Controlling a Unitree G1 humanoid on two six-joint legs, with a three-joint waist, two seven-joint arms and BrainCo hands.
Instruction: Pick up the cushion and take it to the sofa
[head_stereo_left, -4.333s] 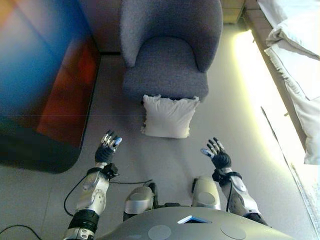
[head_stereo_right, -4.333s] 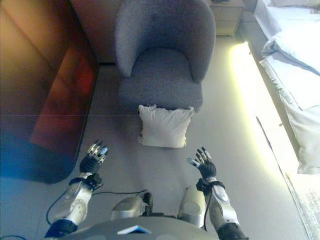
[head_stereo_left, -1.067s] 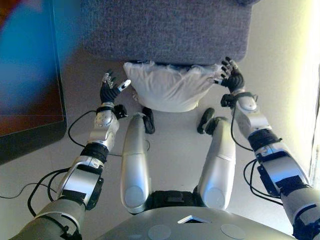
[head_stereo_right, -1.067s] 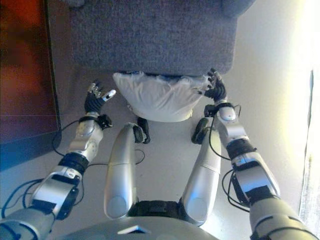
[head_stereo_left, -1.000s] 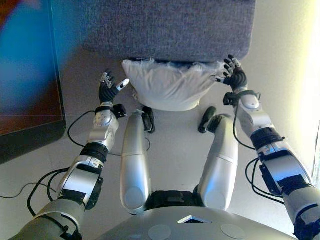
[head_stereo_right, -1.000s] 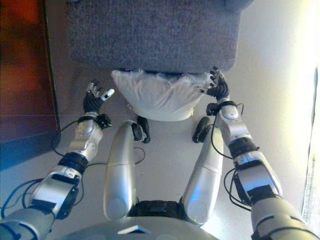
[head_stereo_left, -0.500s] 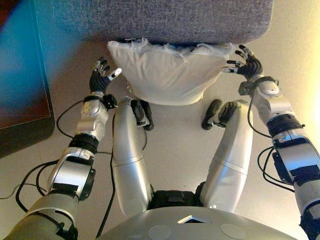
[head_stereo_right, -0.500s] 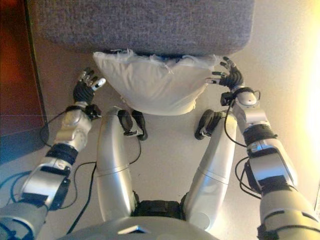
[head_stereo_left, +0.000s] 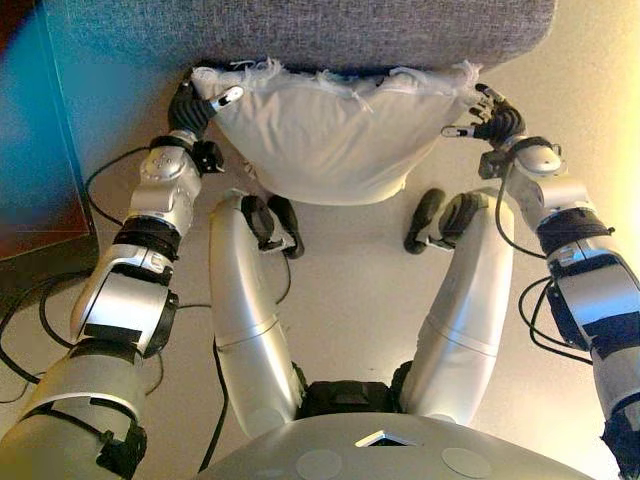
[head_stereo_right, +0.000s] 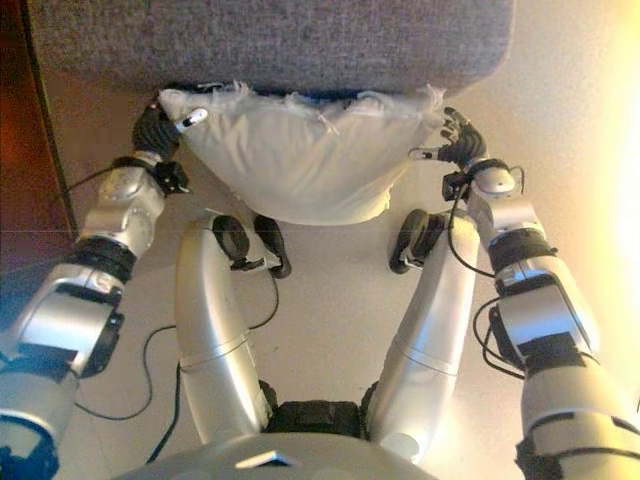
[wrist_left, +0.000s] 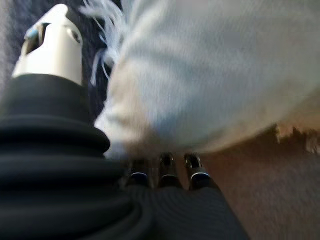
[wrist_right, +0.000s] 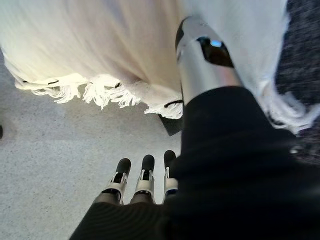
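The white fringed cushion stands on the floor and leans against the front of the grey armchair. My left hand is at the cushion's upper left corner, open, with its thumb on the cloth. In the left wrist view the cushion lies right against the straight fingers. My right hand is at the upper right corner, open. In the right wrist view its thumb lies against the cushion and its fingers are straight, apart from the cloth.
A dark cabinet stands close on the left. The armchair's front blocks the way ahead. Pale carpet lies below the cushion, and to the right of the armchair.
The camera has dropped closer to the cushion. Both hands have moved forward to its upper corners; the left thumb now touches the cloth. The cushion still rests against the armchair.
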